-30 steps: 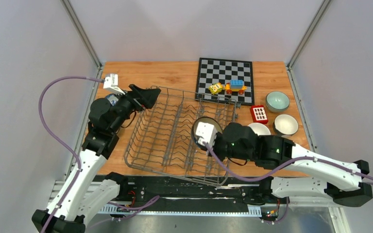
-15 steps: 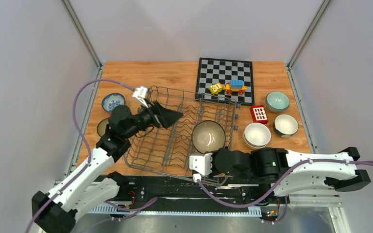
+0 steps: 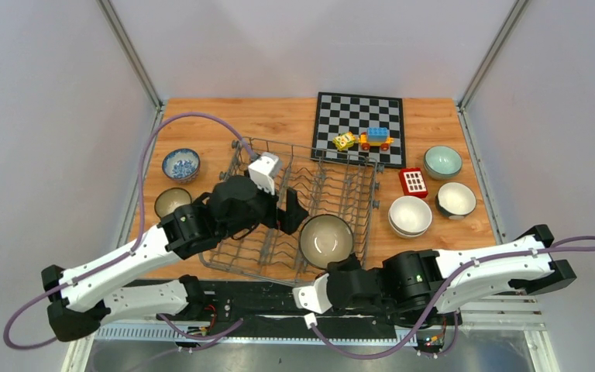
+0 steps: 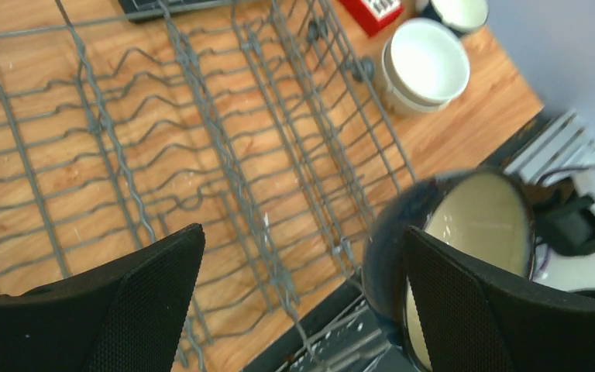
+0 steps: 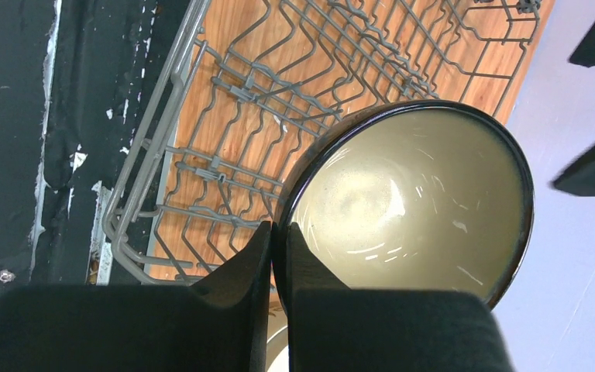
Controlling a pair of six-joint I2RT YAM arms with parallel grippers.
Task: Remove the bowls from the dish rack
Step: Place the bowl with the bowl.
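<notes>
One dark bowl (image 3: 326, 240) with a cream inside is being pinched at its near rim by the right gripper (image 5: 279, 236), whose jaws are clamping the thin wall. It is held tilted above the near right part of the dish rack (image 3: 341, 174). Beside it, the left gripper (image 4: 302, 240) is hovering over the rack's wires with jaws spread wide, holding nothing. Other bowls are resting on the table (image 3: 279, 116): a blue-and-white one (image 3: 180, 164) and a brownish one (image 3: 172, 201) left of the rack, and a white stack (image 3: 410, 215), a pale green one (image 3: 442, 162) and a dark, white-lined one (image 3: 455, 199) to its right.
</notes>
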